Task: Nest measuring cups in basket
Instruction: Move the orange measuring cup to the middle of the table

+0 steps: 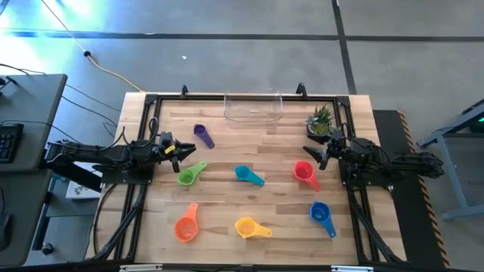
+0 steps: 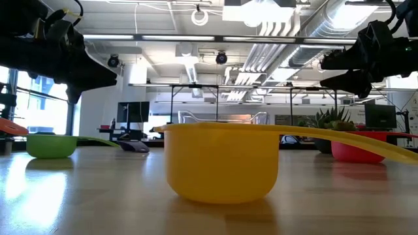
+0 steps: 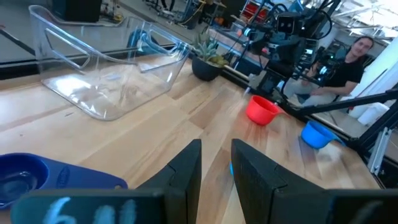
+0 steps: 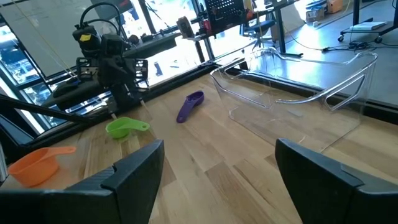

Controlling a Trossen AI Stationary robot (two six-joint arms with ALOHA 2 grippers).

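In the low view the yellow cup [image 2: 222, 163] hides most of the basket [image 2: 222, 118] — the orange cup [image 2: 12, 127] is cut off.

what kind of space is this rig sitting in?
Most likely a robotics lab or workshop: exposed ceiling ducts over an open floor, a wooden table with two arms mounted, and a person seated among equipment racks behind it.

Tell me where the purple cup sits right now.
In the high view the purple cup lies on the table's left half, between the left gripper and the empty basket, above the green cup.

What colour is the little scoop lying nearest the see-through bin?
Purple; the high view shows it best, just left of the bin.
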